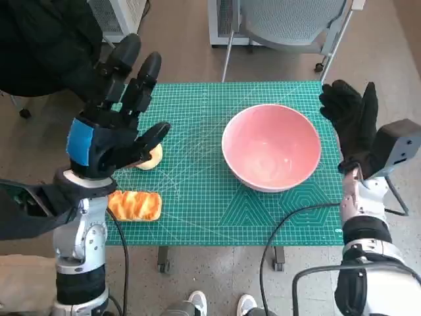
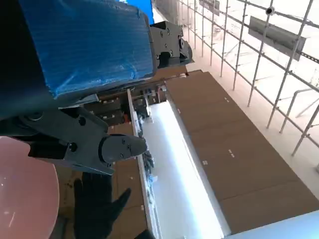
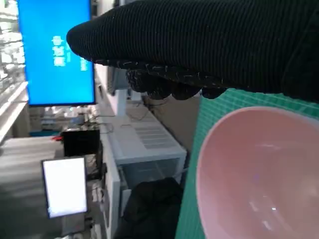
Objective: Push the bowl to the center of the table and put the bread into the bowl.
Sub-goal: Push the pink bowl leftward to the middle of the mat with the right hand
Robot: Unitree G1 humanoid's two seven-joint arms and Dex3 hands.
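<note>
Sitting on gridded green mat, smooth round pink bowl, glazed bread

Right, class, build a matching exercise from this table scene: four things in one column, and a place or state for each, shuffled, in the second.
Column one:
1. pink round bowl
2. golden glazed bread
3. blue-taped black left hand
4. black knitted-glove right hand

Column two:
A. raised, fingers apart, beside the bowl's right rim
B. empty, on the green cutting mat, right of its middle
C. near the mat's front left corner
D. open above the mat's left side

Pairs: 1-B, 2-C, 3-D, 4-A
</note>
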